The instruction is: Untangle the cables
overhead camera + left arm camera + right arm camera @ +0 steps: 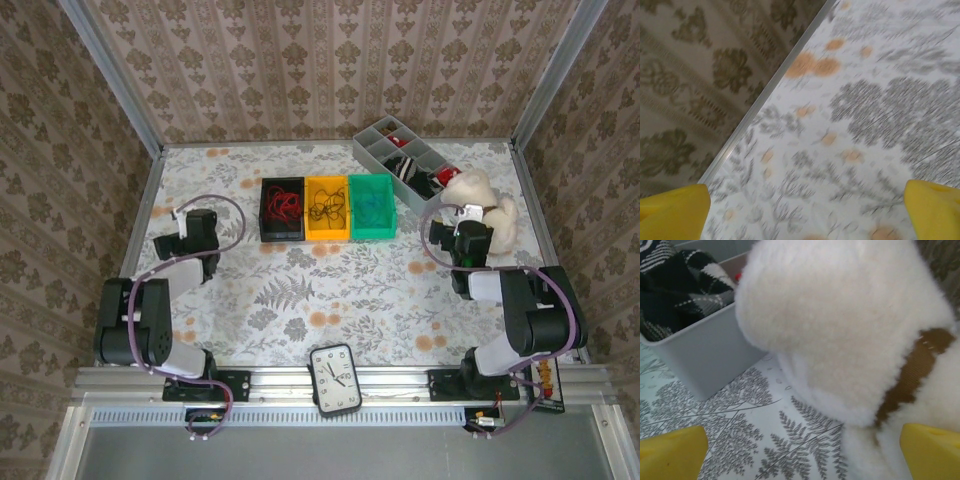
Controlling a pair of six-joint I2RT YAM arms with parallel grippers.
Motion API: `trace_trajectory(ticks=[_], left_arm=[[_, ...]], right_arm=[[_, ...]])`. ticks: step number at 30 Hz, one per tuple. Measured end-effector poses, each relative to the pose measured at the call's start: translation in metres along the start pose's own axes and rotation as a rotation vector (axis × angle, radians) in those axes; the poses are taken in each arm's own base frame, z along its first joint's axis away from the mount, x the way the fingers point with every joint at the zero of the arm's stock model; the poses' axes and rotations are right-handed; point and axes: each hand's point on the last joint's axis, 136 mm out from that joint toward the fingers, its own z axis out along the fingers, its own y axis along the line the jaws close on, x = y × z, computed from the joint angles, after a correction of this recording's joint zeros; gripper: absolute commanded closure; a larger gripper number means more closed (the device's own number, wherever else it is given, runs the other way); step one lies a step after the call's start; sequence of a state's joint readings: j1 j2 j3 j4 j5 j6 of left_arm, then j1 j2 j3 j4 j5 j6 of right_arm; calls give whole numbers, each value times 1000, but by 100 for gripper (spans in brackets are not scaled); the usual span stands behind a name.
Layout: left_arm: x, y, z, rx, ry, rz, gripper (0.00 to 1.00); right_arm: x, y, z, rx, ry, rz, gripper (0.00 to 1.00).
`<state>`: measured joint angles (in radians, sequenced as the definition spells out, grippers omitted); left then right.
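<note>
Top external: the cables [283,205] are seen bunched in three bins [326,237] on the desk [300,290], both jaws are held wide open and empty, and the plush toy [840,325] ahead could be snagged by the right jaws.

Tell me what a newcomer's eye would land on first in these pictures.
Mid-table stands a row of small plastic bins: the black bin holds red cables, the yellow bin black cables, the green bin blue cables. A fluffy white plush toy lies at right beside a grey divided tray. A black-rimmed analog clock sits at the near edge.
</note>
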<state>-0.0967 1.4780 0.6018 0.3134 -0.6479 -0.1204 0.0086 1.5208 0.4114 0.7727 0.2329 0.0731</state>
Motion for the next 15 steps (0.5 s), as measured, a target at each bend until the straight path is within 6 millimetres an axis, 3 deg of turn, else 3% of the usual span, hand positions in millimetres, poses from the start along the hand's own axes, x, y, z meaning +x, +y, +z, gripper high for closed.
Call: trace_trajectory(ticks=[5,9,15], left_arm=[[-4,-30,11,89,-43,56,0],[-4,-49,-4,183,-131,81,0],[0,-41,0,281,-161,26,0]], right_arm=[[-7,14,-1,-76,-32,-3,0],[-10,17,-1,-94,-42,-7,0],[-10,18,-1,-98,-45,-10,0]])
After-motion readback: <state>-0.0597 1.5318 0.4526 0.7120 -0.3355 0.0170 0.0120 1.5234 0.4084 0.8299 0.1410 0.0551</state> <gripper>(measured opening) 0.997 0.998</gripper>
